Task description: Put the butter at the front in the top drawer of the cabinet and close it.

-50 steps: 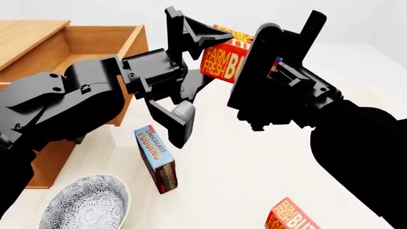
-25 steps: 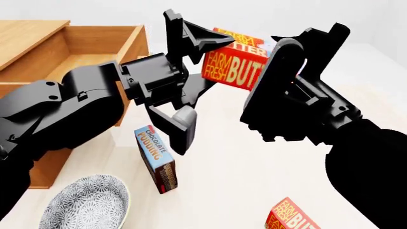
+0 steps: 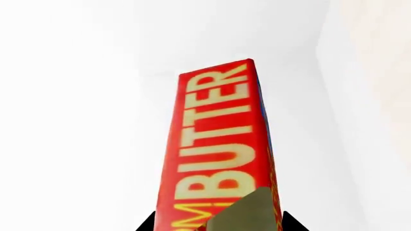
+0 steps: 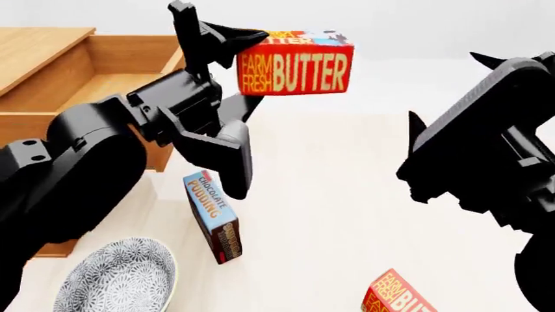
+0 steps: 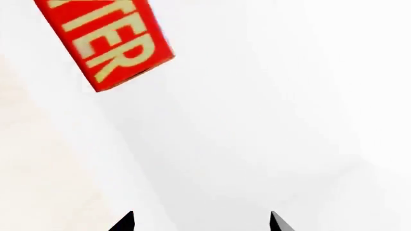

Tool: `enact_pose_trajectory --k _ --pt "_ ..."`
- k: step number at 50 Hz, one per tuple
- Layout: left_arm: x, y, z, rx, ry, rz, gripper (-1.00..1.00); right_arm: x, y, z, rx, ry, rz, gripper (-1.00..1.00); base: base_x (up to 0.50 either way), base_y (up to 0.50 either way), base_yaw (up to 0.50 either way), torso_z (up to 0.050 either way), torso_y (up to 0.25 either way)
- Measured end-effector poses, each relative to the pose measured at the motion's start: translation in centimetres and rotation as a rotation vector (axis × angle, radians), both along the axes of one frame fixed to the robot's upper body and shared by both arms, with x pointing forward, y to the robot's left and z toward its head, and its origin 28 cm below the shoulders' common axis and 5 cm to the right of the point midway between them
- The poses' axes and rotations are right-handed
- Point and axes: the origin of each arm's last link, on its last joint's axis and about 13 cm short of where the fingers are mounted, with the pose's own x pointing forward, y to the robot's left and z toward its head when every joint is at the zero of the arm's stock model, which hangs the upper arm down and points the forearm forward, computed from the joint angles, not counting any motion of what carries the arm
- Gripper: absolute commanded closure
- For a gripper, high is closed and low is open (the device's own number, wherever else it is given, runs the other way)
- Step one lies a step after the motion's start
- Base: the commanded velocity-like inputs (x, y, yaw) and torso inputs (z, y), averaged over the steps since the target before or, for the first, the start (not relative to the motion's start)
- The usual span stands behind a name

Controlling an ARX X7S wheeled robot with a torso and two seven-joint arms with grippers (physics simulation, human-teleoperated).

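The step in hand is the carry. The left claw (image 4: 227,97) grips the butter (image 4: 296,65) by one end and holds it aloft at the upper middle of the head view, level, lettering facing the camera. The right claw (image 5: 200,220) is empty with its jaws apart, at the right of the frame, well clear of the carton. The top drawer (image 4: 130,65) of the cabinet (image 4: 39,49) stands pulled out at the upper left. Next, I judge, the left arm must swing the carton over the open drawer, lower it in, release, then push the drawer shut. On the table (image 4: 347,214) below lie a chocolate pudding box (image 4: 213,214), a patterned bowl (image 4: 117,276) and a second butter carton (image 4: 401,296).
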Motion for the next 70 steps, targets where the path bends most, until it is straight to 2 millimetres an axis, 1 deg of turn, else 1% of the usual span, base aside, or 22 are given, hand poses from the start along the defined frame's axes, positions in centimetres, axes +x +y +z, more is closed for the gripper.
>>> enact_pose_trajectory --k 3,6,10,13,19,24,34,44,55,64,70 --pt "-0.5 -0.1 0.2 -0.094 0.043 0.038 1.0 -0.1 -0.1 -0.4 0.073 0.001 0.008 -1.0 0.0 0.0 0.0 0.0 0.004" --pt "-1.0 -0.6 1.3 -0.27 0.097 0.088 1.0 0.1 0.2 -1.0 0.199 0.023 0.053 -1.0 0.0 0.0 0.0 0.003 0.0" --pt "-1.6 -0.6 2.7 -0.515 0.188 0.177 1.0 0.3 0.7 -1.5 0.384 0.049 0.115 -1.0 0.0 0.0 0.0 0.0 0.002" --pt "-1.9 -0.5 3.3 -0.667 0.271 0.226 1.0 0.5 1.1 -1.6 0.52 0.063 0.156 -1.0 0.0 0.0 0.0 0.0 0.0" --pt "-2.5 -0.4 3.9 -0.921 0.439 0.284 1.0 0.8 1.6 -1.5 0.757 0.075 0.215 -1.0 0.0 0.0 0.0 0.0 0.002" --pt "-2.6 -0.4 4.0 -1.061 0.566 0.331 1.0 0.9 1.7 -1.4 0.893 0.071 0.233 -1.0 0.0 0.0 0.0 0.0 0.0" --pt "-2.3 0.1 4.4 -1.194 0.769 0.424 1.0 0.9 1.5 -0.8 1.064 0.042 0.241 -1.0 0.0 0.0 0.0 0.001 0.002" --pt "-1.1 0.8 5.4 -1.273 0.841 0.515 1.0 0.7 1.3 -0.2 1.111 0.022 0.229 -1.0 0.0 0.0 0.0 0.0 0.001" --pt "1.4 1.7 7.9 -1.346 0.843 0.623 1.0 0.6 1.2 -0.4 1.108 0.034 0.227 -1.0 0.0 0.0 0.0 0.001 0.002" --pt "4.3 2.5 10.4 -1.377 0.818 0.75 1.0 0.7 1.2 -0.9 1.107 0.054 0.229 -1.0 0.0 0.0 0.0 0.0 0.001" --pt "5.8 3.0 10.7 -1.393 0.796 0.81 1.0 0.9 1.2 -1.2 1.104 0.068 0.239 -1.0 0.0 0.0 0.0 0.0 0.002"
